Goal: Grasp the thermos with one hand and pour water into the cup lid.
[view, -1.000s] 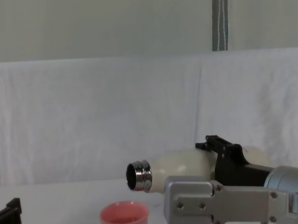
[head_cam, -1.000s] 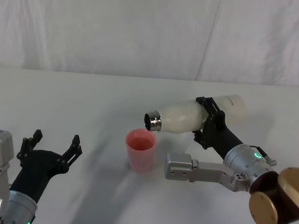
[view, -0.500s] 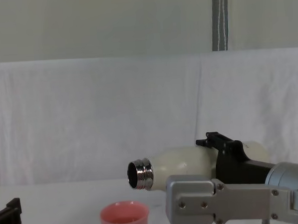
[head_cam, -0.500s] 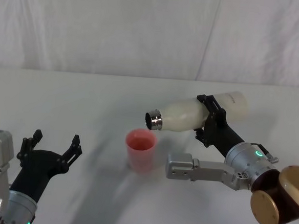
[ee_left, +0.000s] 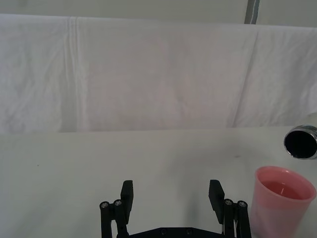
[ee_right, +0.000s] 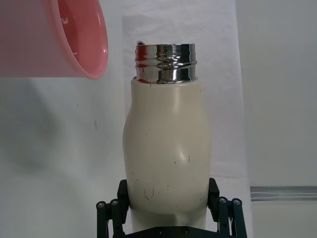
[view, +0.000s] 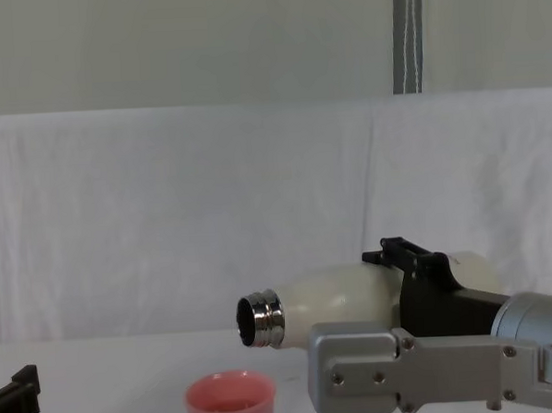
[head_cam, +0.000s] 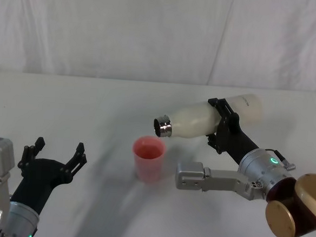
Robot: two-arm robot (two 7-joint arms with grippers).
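The cream-white thermos (head_cam: 201,120) (view: 336,296) (ee_right: 167,148) lies tipped nearly level in the air, its steel neck (head_cam: 162,127) (view: 260,320) pointing left just above the rim of the cup lid. My right gripper (head_cam: 224,125) (view: 416,271) (ee_right: 166,218) is shut on the thermos body. The pink cup lid (head_cam: 148,158) (view: 230,401) (ee_left: 281,201) (ee_right: 74,37) stands upright on the table with some liquid inside. My left gripper (head_cam: 55,157) (ee_left: 171,198) rests open near the table's front left, apart from the cup lid.
A white cloth covers the table (head_cam: 93,108) and hangs as a backdrop behind. My right arm's grey link (head_cam: 208,179) crosses low in front, to the right of the cup lid. A grey pole (view: 406,35) rises behind the backdrop.
The thermos base has lifted slightly, so the bottle tilts a little more mouth-down over the cup lid. The left gripper has stayed still.
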